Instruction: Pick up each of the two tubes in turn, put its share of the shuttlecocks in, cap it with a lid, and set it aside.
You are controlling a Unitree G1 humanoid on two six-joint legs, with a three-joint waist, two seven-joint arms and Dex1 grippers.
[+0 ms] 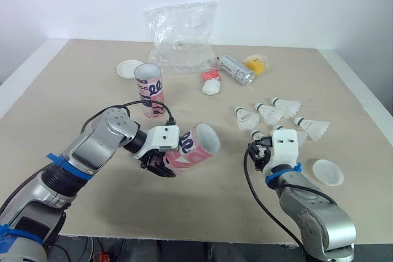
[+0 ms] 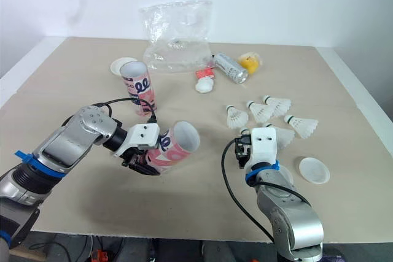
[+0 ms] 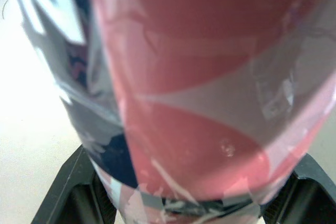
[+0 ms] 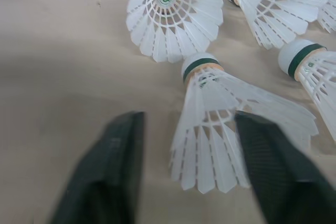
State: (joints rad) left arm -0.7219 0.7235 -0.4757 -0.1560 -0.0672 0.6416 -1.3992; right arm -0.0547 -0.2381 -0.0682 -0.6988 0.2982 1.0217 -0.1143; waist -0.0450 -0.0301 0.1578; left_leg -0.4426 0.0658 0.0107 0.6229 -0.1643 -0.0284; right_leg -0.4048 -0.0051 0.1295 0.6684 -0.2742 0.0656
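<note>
1. Tube (image 1: 195, 146): clamped in L gripper (image 1: 158, 164), off table (image 1: 73, 90), tilted, mouth facing R.
2. R gripper (image 4: 189, 124): fingers wide apart, empty, straddling shuttlecock (image 4: 207, 98). Pinch skirt gently, feed cork-first.
3. Room: other shuttlecocks (image 1: 270, 113) just beside; lid (image 1: 327, 172) near R edge; open table btwn arms.

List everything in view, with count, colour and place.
pink patterned cardboard tubes: 2, pink; one upright rear left, one held tilted, front centre
feather shuttlecocks: 6, white; clustered right
round plastic lids: 3, white; rear left, front right
crinkled plastic bag: 1, clear; rear centre
metal can: 1, silver; beside bag
small object: 1, yellow; beside can
table: 1, beige
left gripper: black, shut on tube
right gripper: black, open around one shuttlecock
</note>
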